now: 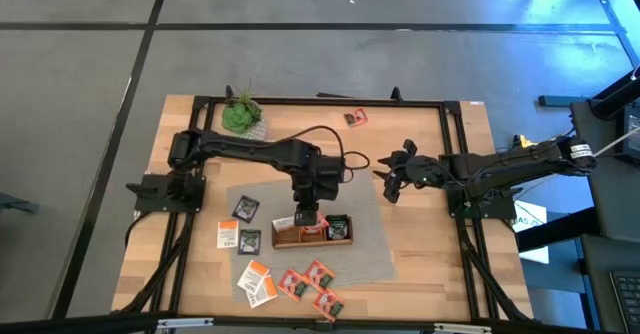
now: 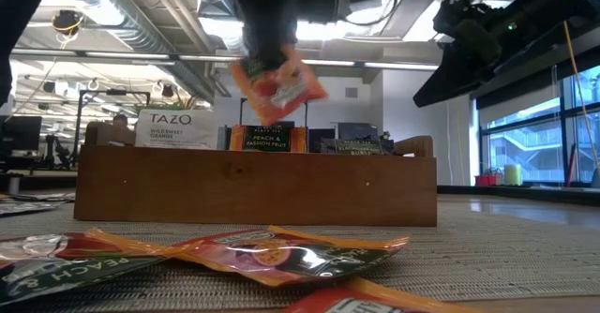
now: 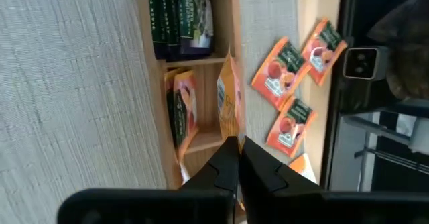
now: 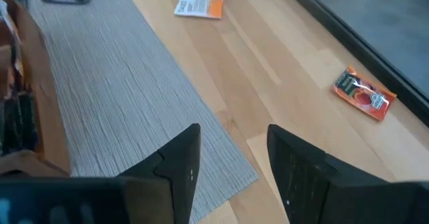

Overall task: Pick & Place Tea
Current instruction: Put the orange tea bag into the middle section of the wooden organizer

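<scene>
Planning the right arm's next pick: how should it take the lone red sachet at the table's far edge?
The red sachet lies flat on bare wood, alone, away from the mat. Probably best to come straight down with the right claw, which is open, and pinch across two opposite edges; being flat, it gives no side to catch from the table level.

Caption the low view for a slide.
Left gripper holds a red sachet above the wooden tray; more sachets lie in front.
</scene>
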Available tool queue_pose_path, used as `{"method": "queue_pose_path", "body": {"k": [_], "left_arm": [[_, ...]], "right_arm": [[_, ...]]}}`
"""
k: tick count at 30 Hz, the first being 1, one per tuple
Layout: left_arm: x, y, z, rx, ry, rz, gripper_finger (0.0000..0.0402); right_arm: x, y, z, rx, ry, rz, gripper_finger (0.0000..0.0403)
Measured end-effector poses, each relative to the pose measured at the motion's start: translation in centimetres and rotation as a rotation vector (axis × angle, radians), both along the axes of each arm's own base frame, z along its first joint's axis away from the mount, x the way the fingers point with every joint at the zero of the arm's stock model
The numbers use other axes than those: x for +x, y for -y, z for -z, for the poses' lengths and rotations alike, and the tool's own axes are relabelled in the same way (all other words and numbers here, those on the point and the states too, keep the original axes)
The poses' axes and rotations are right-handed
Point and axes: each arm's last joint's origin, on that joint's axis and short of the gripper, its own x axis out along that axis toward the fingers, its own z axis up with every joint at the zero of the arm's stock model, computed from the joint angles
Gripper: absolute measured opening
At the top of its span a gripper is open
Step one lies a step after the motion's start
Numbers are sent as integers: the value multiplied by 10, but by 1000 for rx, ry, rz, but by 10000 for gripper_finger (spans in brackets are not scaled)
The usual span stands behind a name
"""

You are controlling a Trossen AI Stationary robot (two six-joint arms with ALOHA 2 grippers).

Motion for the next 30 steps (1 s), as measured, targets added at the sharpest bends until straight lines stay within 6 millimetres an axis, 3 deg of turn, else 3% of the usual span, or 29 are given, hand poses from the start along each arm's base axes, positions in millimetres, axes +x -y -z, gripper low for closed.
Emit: {"method": "queue_pose_path", "body": {"k": [13, 30], "left_arm": [[6, 0, 27, 10, -98, 34, 3], [6, 0, 26, 17, -87, 48, 7]], "right_arm": [[0, 0, 0, -4, -1, -2, 174], [0, 0, 0, -17, -10, -12, 174]]}}
